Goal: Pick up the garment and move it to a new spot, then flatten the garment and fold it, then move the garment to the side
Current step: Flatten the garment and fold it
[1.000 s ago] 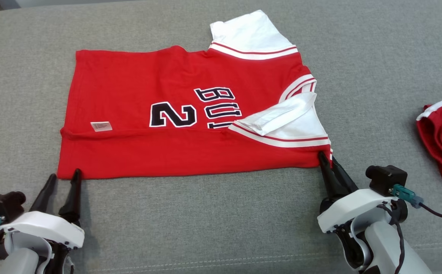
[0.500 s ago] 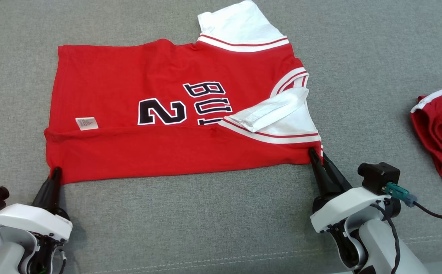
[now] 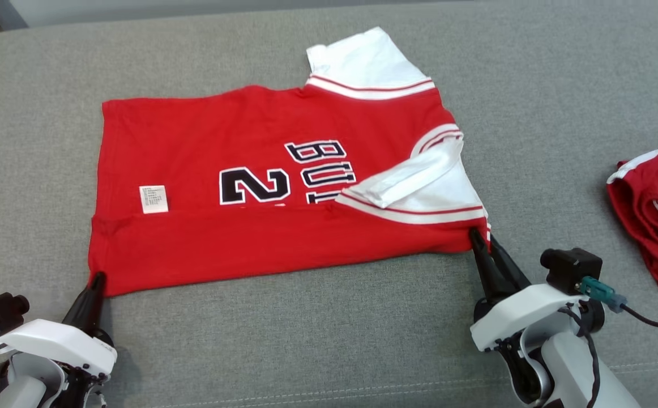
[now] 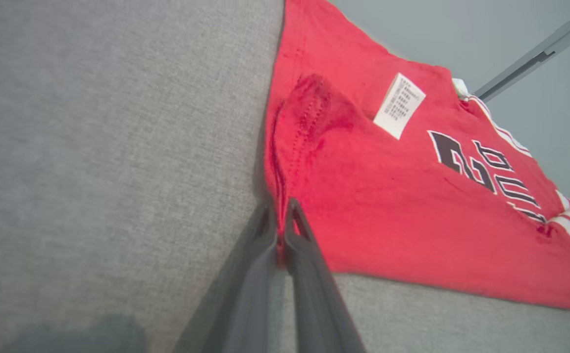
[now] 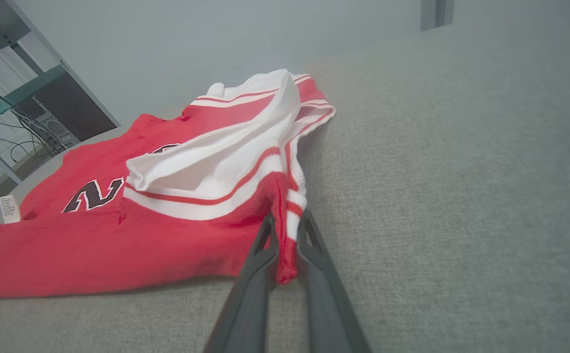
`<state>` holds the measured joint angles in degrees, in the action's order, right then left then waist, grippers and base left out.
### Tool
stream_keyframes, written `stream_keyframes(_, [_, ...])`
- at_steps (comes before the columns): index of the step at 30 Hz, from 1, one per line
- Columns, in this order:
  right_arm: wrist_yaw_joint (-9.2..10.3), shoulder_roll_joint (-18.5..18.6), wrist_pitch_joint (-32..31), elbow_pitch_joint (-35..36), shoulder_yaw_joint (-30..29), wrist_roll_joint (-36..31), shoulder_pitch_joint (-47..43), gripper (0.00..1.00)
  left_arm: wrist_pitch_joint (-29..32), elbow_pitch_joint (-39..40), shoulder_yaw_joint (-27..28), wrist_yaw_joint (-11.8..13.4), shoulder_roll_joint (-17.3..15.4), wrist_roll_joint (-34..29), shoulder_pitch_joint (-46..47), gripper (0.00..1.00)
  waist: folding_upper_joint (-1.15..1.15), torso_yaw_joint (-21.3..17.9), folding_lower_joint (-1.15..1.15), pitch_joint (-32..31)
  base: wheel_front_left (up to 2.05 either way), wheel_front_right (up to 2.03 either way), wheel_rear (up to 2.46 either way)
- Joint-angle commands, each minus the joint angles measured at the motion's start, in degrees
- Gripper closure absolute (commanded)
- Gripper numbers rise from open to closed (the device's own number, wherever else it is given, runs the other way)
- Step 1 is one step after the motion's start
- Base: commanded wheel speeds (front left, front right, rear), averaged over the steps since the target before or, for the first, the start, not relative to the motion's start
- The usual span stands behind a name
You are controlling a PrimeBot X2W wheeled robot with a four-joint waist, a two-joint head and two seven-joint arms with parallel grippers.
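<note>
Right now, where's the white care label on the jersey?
Head view: the care label lies on the left part of the jersey, left of the black 2, beyond the left tool pinching the near-left corner.

Lab-like room, computer tower (image 5: 54,125), loose cables (image 5: 5,140), metal-framed desk (image 5: 25,90)

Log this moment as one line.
left fingers: shut on jersey hem corner | right fingers: shut on shoulder corner | jersey: flat on cushion, near edge folded
</note>
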<state>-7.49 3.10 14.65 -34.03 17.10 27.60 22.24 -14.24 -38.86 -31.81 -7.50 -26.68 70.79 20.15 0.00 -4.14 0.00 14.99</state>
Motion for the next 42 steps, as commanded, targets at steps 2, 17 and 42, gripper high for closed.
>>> stream_keyframes(2, [0.00, -0.2, 0.3, 0.0, 0.9, -0.2, -1.2, 1.00, -0.7, -1.4, 4.5, 0.0, -1.5, -2.6, 0.5, 1.00, 0.00, 0.1, 0.00, -2.2, 0.00, 0.00, 0.00])
stream_keyframes(17, [0.00, -0.2, 0.3, -3.4, 2.1, 0.8, -6.5, 1.00, -0.7, -10.7, 10.0, 0.0, 5.0, -11.7, -4.4, 1.00, 0.00, -0.4, 0.00, -10.4, 0.00, 0.00, 0.00])
stream_keyframes(42, [0.00, -0.2, 0.3, 0.8, -8.7, -13.0, -1.8, 0.00, -0.8, -3.2, 20.0, 0.0, 4.2, -33.0, -1.6, 0.00, 0.00, 0.6, 0.00, -6.2, 0.00, 0.00, 0.00])
